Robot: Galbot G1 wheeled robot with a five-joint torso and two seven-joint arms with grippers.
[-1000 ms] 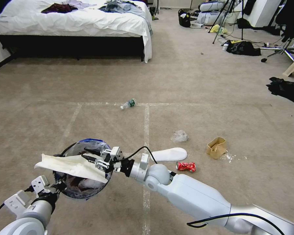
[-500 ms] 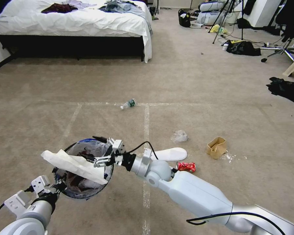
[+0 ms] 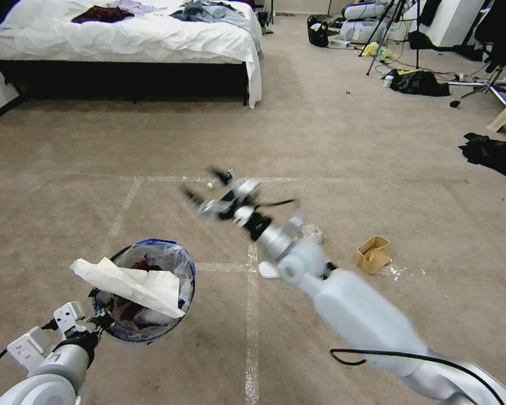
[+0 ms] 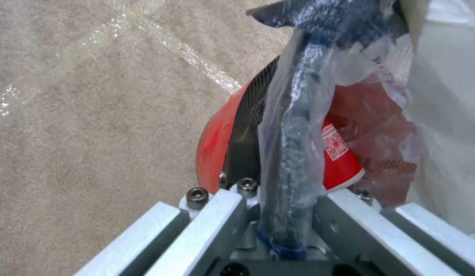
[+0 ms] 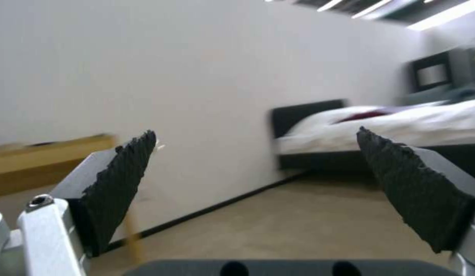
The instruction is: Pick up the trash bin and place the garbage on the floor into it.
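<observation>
The trash bin (image 3: 152,332), lined with a blue-edged clear bag, hangs low at the left with my left gripper (image 3: 97,322) shut on its rim. In the left wrist view the left gripper (image 4: 284,218) pinches rim and bag above the red base (image 4: 214,142). A crumpled white paper (image 3: 130,284) lies across the bin's mouth. My right gripper (image 3: 200,183) is raised over the floor (image 3: 348,140), open and holding nothing; its toothed fingers (image 5: 120,180) stand wide apart. Of the garbage, a green-labelled bottle (image 3: 225,178), a clear wrapper (image 3: 314,232) and a brown cardboard piece (image 3: 372,254) lie on the carpet.
A white slipper (image 3: 267,270) peeks out under the right arm. A bed (image 3: 129,39) stands at the back left. Black clothes heaps (image 3: 492,152), tripods and cables (image 3: 410,39) crowd the back right. White tape lines (image 3: 252,315) cross the carpet.
The right gripper let go of the white paper, which now rests on the bin. It then swung up and forward, away from the bin, with fingers wide. The left arm held still.
</observation>
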